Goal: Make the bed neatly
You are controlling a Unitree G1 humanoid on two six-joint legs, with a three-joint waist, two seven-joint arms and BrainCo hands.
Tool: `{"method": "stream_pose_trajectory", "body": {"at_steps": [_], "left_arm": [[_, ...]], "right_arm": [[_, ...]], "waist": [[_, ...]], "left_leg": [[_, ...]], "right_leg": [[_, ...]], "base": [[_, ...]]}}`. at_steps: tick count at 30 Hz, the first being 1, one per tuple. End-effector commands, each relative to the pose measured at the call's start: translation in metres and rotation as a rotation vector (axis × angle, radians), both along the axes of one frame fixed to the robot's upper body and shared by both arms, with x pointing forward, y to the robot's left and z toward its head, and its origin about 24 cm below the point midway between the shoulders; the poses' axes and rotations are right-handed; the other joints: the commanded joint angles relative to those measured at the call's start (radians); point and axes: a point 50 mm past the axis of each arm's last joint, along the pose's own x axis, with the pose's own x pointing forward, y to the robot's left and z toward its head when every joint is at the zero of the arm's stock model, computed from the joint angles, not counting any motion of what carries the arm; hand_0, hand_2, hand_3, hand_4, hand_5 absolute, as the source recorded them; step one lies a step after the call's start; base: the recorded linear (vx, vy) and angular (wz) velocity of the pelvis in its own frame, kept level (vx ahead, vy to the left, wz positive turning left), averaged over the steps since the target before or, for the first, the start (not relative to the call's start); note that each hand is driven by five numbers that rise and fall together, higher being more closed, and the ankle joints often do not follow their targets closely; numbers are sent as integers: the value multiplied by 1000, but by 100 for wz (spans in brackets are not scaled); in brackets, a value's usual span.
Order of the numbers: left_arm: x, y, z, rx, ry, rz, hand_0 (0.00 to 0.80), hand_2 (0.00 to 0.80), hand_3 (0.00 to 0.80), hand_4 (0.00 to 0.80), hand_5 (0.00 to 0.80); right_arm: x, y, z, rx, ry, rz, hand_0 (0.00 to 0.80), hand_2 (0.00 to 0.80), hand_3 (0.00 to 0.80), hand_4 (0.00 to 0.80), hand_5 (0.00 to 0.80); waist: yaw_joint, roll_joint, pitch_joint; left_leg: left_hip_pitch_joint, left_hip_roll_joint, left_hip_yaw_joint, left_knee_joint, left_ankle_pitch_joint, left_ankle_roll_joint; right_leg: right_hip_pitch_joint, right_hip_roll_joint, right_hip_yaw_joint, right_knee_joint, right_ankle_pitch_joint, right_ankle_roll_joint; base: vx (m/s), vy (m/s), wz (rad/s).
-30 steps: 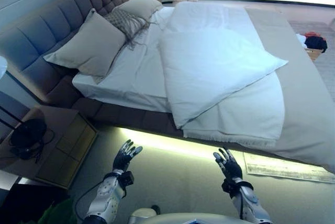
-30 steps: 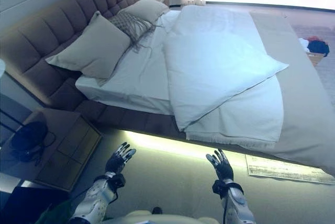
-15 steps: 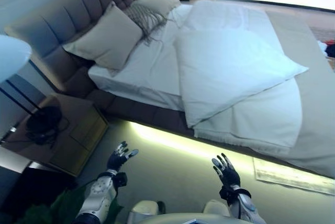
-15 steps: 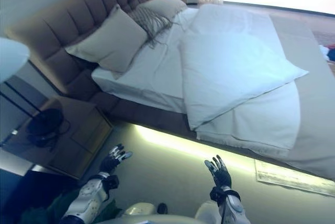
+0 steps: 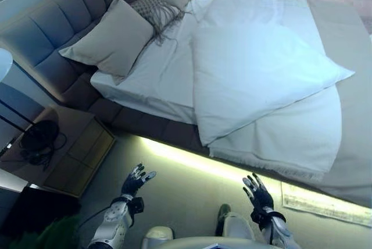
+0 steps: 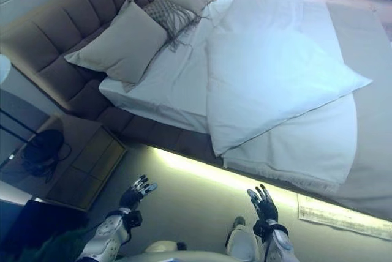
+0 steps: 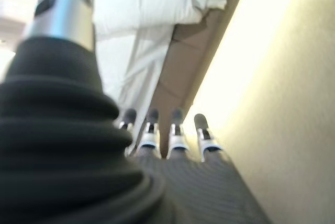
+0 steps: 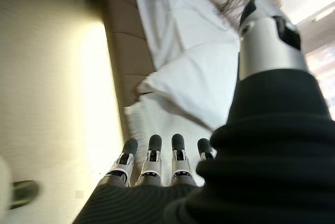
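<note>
A bed (image 5: 157, 124) with a padded grey headboard (image 5: 52, 39) lies ahead of me. A white duvet (image 5: 256, 68) lies folded back and askew over its middle, on a white sheet (image 5: 154, 74). A beige cover (image 5: 354, 127) runs across the foot end. Two beige pillows (image 5: 113, 36) and a grey fringed cushion (image 5: 152, 11) lean at the headboard. My left hand (image 5: 135, 182) and right hand (image 5: 260, 195) are both open and empty, held over the floor, short of the bed's side edge.
A wooden bedside table (image 5: 64, 156) with a dark lamp base (image 5: 38, 138) stands left of the bed. A lit strip (image 5: 197, 164) glows under the bed frame. A pale mat (image 5: 325, 202) lies on the floor at right.
The camera has shifted, so the bed sits a little differently in view. Both hands stay open and low in front of the bed.
</note>
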Motion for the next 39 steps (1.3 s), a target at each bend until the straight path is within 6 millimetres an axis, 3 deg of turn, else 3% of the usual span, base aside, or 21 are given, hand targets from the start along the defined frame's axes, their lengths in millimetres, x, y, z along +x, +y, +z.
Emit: {"method": "stream_pose_trajectory", "body": {"at_steps": [1,3,5,8,12,15,18,21,24,26,29,31,32,34,37,39], "left_arm": [[24,-7,26,-38,-179,15,0,0,0,0,0],[27,-11,26,-53,-187,18,0,0,0,0,0],[27,-13,26,-56,-191,13,0,0,0,0,0],[28,-11,29,-44,-203,7,0,0,0,0,0],[24,-10,26,-34,-176,13,0,0,0,0,0],[15,-10,21,-36,-154,20,0,0,0,0,0],[2,-5,15,-39,-125,31,0,0,0,0,0],[-3,2,12,-43,-108,38,0,0,0,0,0],[-4,12,12,-23,-94,50,0,0,0,0,0],[2,16,19,-21,-110,54,0,0,0,0,0],[1,17,22,-3,-113,31,0,0,0,0,0],[0,18,21,24,-104,12,0,0,0,0,0],[1,19,20,34,-100,7,0,0,0,0,0],[7,17,22,40,-109,2,0,0,0,0,0],[15,14,25,40,-122,20,0,0,0,0,0],[20,16,28,44,-123,42,0,0,0,0,0]], "right_arm": [[20,-3,20,-15,-125,40,0,0,0,0,0],[23,-7,22,-36,-130,49,0,0,0,0,0],[26,-9,25,-36,-134,39,0,0,0,0,0],[31,-1,28,0,-143,44,0,0,0,0,0],[29,11,26,8,-114,44,0,0,0,0,0],[23,15,23,11,-101,59,0,0,0,0,0],[15,13,21,6,-85,66,0,0,0,0,0],[12,13,18,8,-71,59,0,0,0,0,0],[6,18,12,17,-39,23,0,0,0,0,0],[1,24,12,66,-41,2,0,0,0,0,0],[-5,27,15,45,-64,-6,0,0,0,0,0],[-8,27,16,48,-68,-33,0,0,0,0,0],[-10,26,15,47,-66,-45,0,0,0,0,0],[-14,24,13,46,-63,-36,0,0,0,0,0],[-19,21,11,33,-52,-20,0,0,0,0,0],[-15,16,9,36,-44,-25,0,0,0,0,0]], "waist": [[-15,-40,-24],[-18,-51,-23],[-15,-54,-12],[2,-42,-1],[50,-2,-6],[82,24,-2],[100,47,-1],[109,59,-4],[108,57,-18],[112,38,-33],[126,30,-64],[122,26,-72],[112,29,-75],[93,34,-75],[70,33,-66],[55,15,-50]], "left_leg": [[-67,-126,30,450,153,11],[-135,-129,40,532,186,4],[-211,-90,45,514,195,7],[-214,-34,26,304,228,7],[-213,29,-60,-69,338,-37],[-236,64,-104,-203,424,-70],[-268,84,-99,-268,473,-85],[-275,70,-86,-254,434,-76],[-258,35,-66,-205,353,-41],[-259,-9,-52,-157,315,6],[-248,-78,-26,-129,270,72],[-227,-115,-8,-116,241,105],[-205,-128,4,-111,225,122],[-168,-137,24,-104,203,136],[-127,-142,30,-104,186,137],[-91,-153,21,-107,154,134]], "right_leg": [[121,-2,1,-201,136,60],[147,5,-2,-198,100,34],[172,21,12,-194,80,24],[195,62,47,-191,47,25],[246,113,78,-205,-3,26],[286,126,101,-195,-48,20],[328,117,111,-168,-96,17],[366,80,113,-129,-139,32],[388,-7,96,-68,-157,81],[388,-69,92,-24,-108,113],[353,-153,106,162,2,112],[298,-184,127,330,58,114],[250,-180,145,414,88,107],[177,-166,133,446,93,85],[105,-129,89,342,77,65],[72,-103,64,155,121,77]], "base": [[246,-215,11],[235,-170,18],[236,-126,20],[279,-37,-14],[390,96,-26],[441,160,-14],[461,195,-51],[469,251,-53],[453,312,8],[378,264,23],[350,306,10],[307,302,-16],[275,258,-10],[251,188,-4],[209,31,-13],[223,-128,-20]]}}
